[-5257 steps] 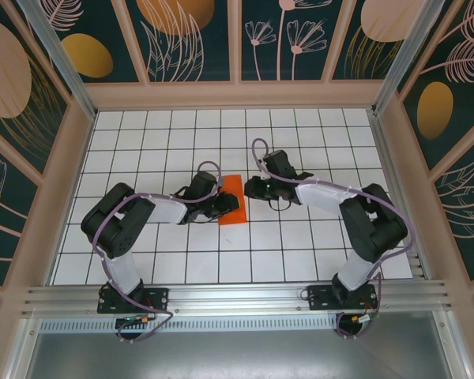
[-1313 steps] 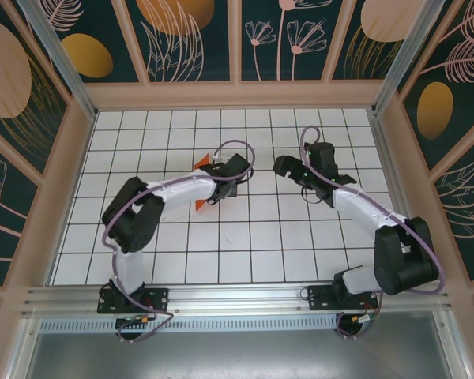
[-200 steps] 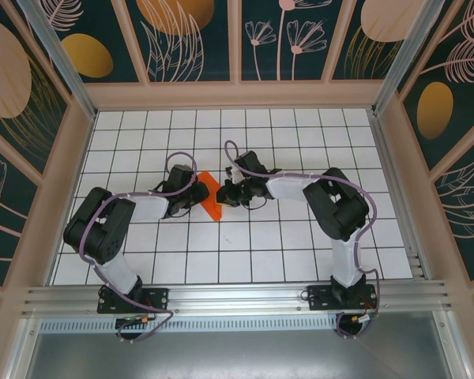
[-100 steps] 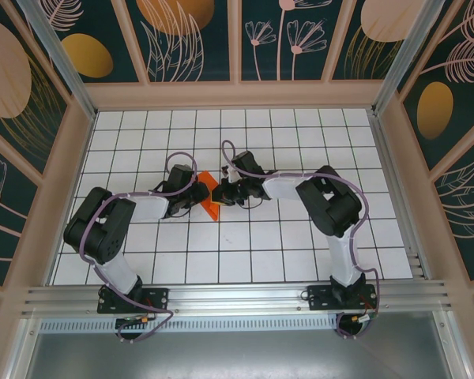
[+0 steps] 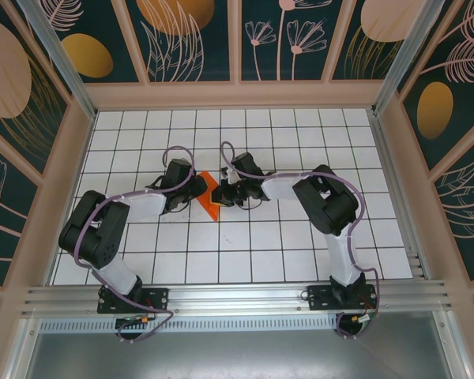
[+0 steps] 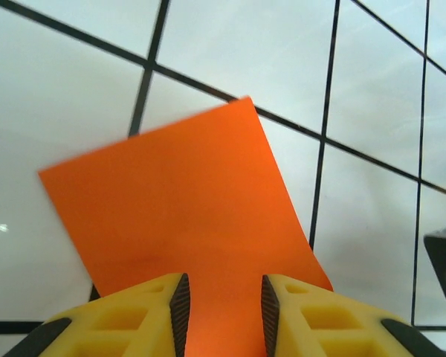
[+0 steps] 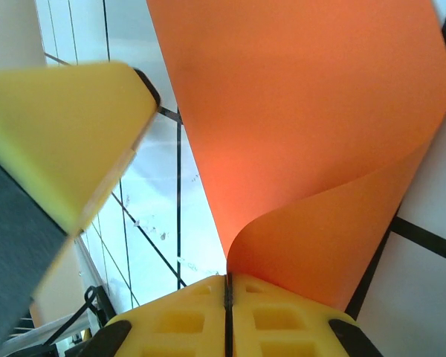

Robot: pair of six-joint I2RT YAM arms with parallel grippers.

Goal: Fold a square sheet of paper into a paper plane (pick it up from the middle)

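Observation:
The square sheet of paper (image 5: 210, 202), bright orange, lies mid-table between both grippers. My right gripper (image 5: 224, 194) is shut on its right edge. In the right wrist view the square sheet of paper (image 7: 305, 111) curls up and over from the pinched jaws of my right gripper (image 7: 227, 286). My left gripper (image 5: 196, 192) is at the sheet's left side. In the left wrist view my left gripper (image 6: 223, 316) stands open, low over the square sheet of paper (image 6: 186, 208), nothing pinched. One of its yellow fingers (image 7: 67, 126) looms in the right wrist view. No paper plane is in view.
The table (image 5: 300, 253) is white with a black grid. Wooden-framed panel walls (image 5: 237, 95) close it in at the back and on both sides. A metal rail (image 5: 237, 296) with both arm bases runs along the near edge.
My right gripper has moved left, carrying the sheet's right edge up and over. The left gripper has shifted slightly back and left, and its jaws have widened a little.

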